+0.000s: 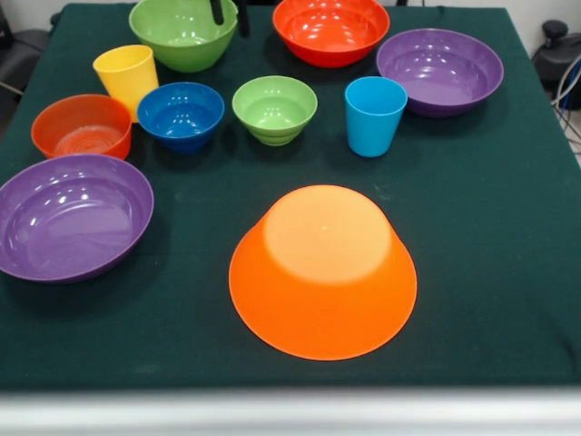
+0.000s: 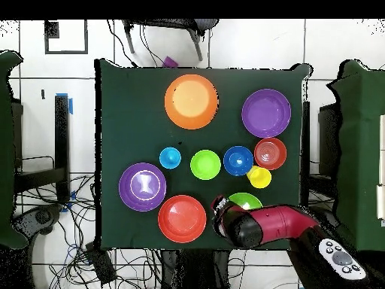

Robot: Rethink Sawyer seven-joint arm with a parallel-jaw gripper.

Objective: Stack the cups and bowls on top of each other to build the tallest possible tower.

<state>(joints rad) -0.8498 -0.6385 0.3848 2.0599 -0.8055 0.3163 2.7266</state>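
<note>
The orange bowl (image 1: 322, 272) lay upturned as a base; the jaws' state could not be told.

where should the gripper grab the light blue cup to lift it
Take the light blue cup by its rim from straight above, one finger inside and one outside. It stands upright, mouth open, with free cloth around it; the purple bowl behind it is its nearest neighbour.

A large upturned orange plastic bowl (image 1: 322, 271) sits low in the frame's centre. Left of it lies a wide purple plastic bowl (image 1: 71, 216). Above stand a small green plastic bowl (image 1: 274, 109) and, rightward, a light blue plastic tumbler (image 1: 374, 115).
</note>
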